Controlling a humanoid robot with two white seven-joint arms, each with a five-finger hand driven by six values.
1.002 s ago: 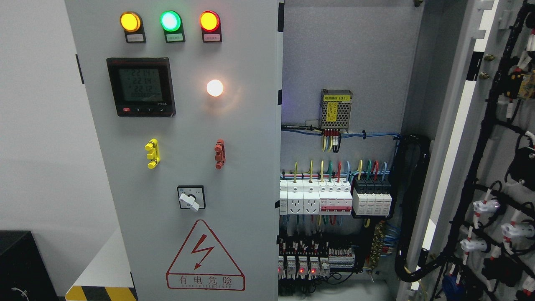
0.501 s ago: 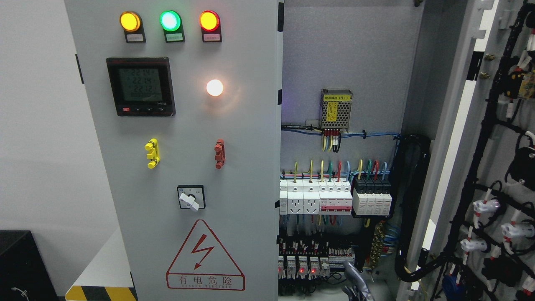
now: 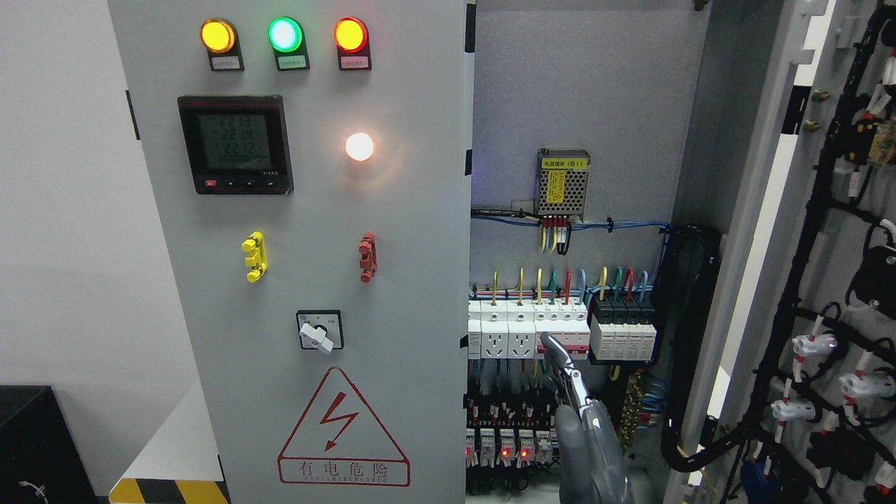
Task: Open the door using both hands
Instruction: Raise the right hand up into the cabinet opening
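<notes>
**Cabinet doors: left leaf closed, right leaf swung open**

The left door (image 3: pixel 315 280) stands upright, long axis vertical, face pointing straight at you. It is a grey panel with amber, green and red indicator lamps (image 3: pixel 283 35) across the top, a digital meter (image 3: pixel 235 145) below, a lit white lamp (image 3: pixel 360 147), a rotary switch (image 3: pixel 320 331) and a red hazard triangle (image 3: pixel 343 430). The right door (image 3: pixel 826 245) is at pic right, turned edge-on, inner face w/ black wiring showing. Between them you see the cabinet interior w/ a row of breakers (image 3: pixel 560 329). A hand (image 3: pixel 584 427) rises at bottom centre in front of the breakers, fingers (image 3: pixel 560 357) extended upward, together, gripping nothing. Which arm it belongs to you cannot tell.
</notes>
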